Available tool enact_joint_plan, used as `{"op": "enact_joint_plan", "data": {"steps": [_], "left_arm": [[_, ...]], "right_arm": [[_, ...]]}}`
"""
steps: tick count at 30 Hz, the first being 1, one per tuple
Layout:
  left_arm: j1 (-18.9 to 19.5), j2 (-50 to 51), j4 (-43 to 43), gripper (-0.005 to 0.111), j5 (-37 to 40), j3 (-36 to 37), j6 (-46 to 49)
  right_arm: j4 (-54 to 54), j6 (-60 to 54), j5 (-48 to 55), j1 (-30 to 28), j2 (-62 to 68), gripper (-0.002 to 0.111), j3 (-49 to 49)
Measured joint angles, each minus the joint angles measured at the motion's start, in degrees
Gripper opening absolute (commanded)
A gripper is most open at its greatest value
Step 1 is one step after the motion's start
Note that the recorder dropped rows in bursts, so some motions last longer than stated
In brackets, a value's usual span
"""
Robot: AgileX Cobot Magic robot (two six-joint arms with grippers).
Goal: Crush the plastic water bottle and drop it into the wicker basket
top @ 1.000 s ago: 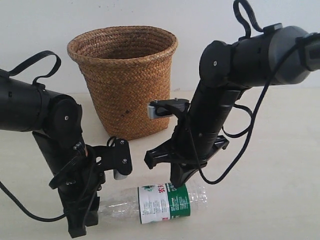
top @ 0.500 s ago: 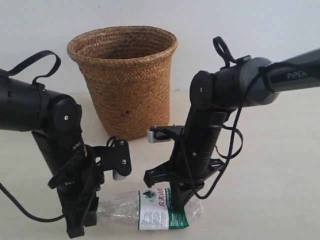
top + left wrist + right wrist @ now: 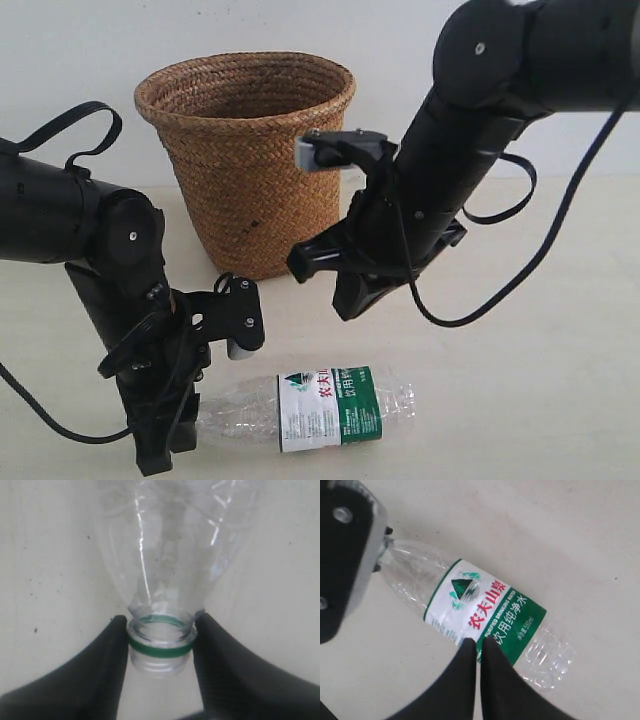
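The plastic water bottle (image 3: 320,405) lies on its side on the table, label up, its body looking flattened. My left gripper (image 3: 160,642) is shut on its uncapped neck at the green ring (image 3: 160,649), and in the exterior view that gripper (image 3: 165,440) stands at the bottle's left end. My right gripper (image 3: 350,300) hangs above the bottle with a clear gap, shut and empty; its fingertips (image 3: 487,647) meet over the label (image 3: 485,615). The wicker basket (image 3: 248,160) stands upright behind both arms.
A pale wall (image 3: 80,50) rises right behind the basket. The right arm's cable (image 3: 540,270) loops out to the right above the table (image 3: 560,380). The left wrist's black housing (image 3: 342,555) covers the bottle's neck in the right wrist view.
The right gripper pressed down on the bottle's labelled middle half a second ago and has since lifted up clear of it. The bottle rolled slightly. The left arm has not moved.
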Motion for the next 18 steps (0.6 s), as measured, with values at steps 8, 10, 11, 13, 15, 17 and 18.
{"op": "enact_joint_plan", "data": {"steps": [8,10,11,13,15,17,18], "left_arm": [[0.0,0.0,0.0,0.004,0.0,0.0,0.0],[0.0,0.0,0.0,0.004,0.0,0.0,0.0],[0.0,0.0,0.0,0.004,0.0,0.0,0.0],[0.0,0.0,0.0,0.004,0.0,0.0,0.0],[0.0,0.0,-0.1,0.004,0.0,0.0,0.0],[0.0,0.0,-0.2,0.004,0.0,0.0,0.0],[0.0,0.0,-0.2,0.004,0.0,0.0,0.0]], "right_arm": [[0.3,-3.0,-0.6,0.0,1.3,0.000,-0.5],[0.3,-9.0,0.5,0.0,2.3,0.000,-0.5],[0.3,-12.4,1.3,0.0,2.9,0.000,-0.5],[0.3,-17.8,2.5,0.0,3.4,0.000,-0.5],[0.5,-22.0,3.3,0.0,3.7,0.000,-0.5],[0.6,-26.1,3.6,0.0,4.0,0.000,-0.5],[0.8,-29.3,4.0,0.1,4.4,0.000,-0.5]]}}
